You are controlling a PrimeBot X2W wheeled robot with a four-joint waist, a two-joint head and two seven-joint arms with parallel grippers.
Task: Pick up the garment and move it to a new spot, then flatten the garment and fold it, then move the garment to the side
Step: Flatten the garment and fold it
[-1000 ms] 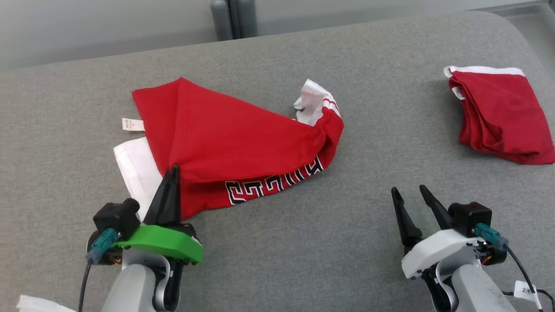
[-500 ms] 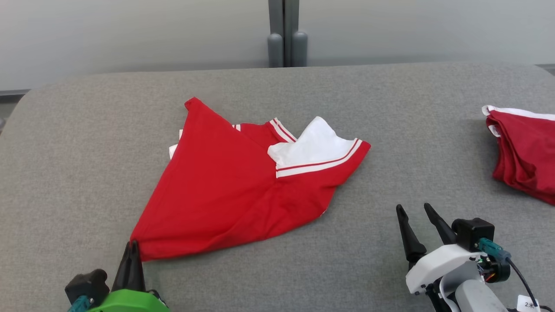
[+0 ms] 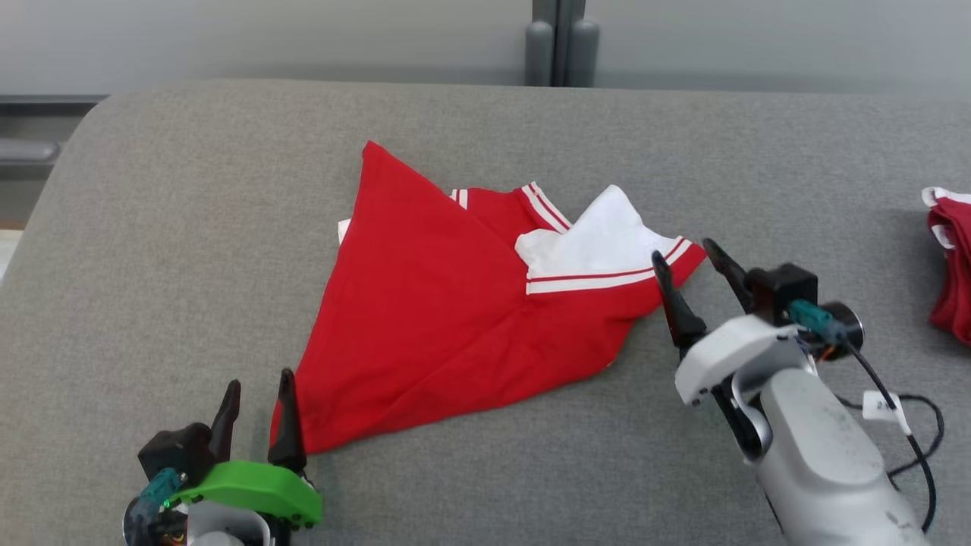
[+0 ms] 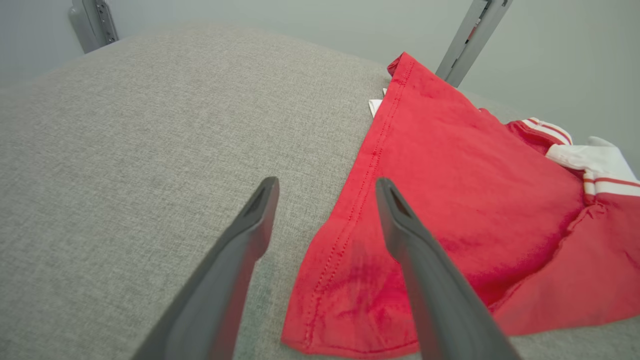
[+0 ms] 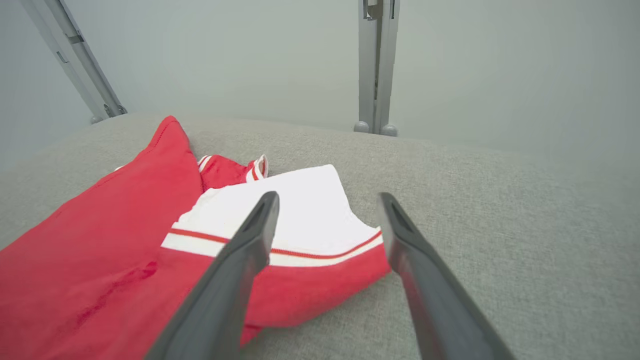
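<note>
A red garment (image 3: pixel 447 318) with white striped trim lies crumpled in a rough triangle on the grey cushion (image 3: pixel 190 250). Its near corner (image 4: pixel 345 305) rests by my left gripper (image 3: pixel 258 387), which stands open with the hem between its fingers but not pinched. My right gripper (image 3: pixel 686 258) is open too, hovering at the garment's right end, over the white and red sleeve (image 5: pixel 305 230). The garment's underside is hidden.
A second red garment (image 3: pixel 952 258), folded, lies at the cushion's right edge. Grey metal posts (image 3: pixel 557 42) stand behind the cushion against a pale wall. Bare cushion stretches to the left and in front. A black cable (image 3: pixel 910 425) trails from my right arm.
The left gripper has let go of the garment's near corner and opened. The right gripper has moved forward and left to the sleeve. The head camera has turned left.
</note>
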